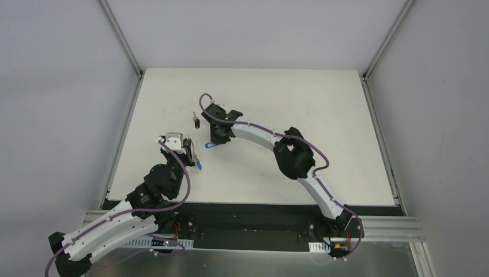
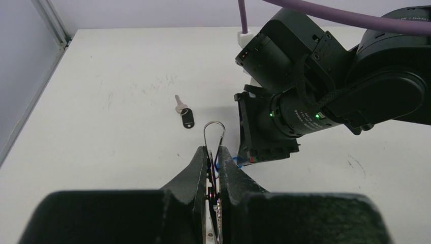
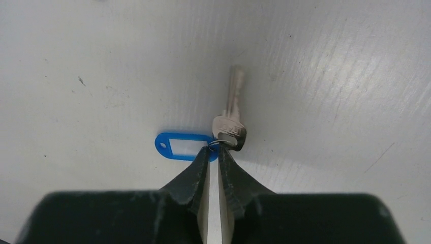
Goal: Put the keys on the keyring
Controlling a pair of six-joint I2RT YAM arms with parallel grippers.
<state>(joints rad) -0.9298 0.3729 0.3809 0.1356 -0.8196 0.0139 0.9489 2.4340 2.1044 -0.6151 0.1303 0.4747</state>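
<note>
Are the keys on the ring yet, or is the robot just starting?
One key is on already. Done: the left gripper holds the keyring, its loop poking out in front. In hand: the right gripper is pinching the silver key with the blue tag, lying on the table. Left: the black-headed key lies untouched on the table.

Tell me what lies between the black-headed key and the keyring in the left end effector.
Only bare table separates the black-headed key from the keyring, per the left wrist view.
</note>
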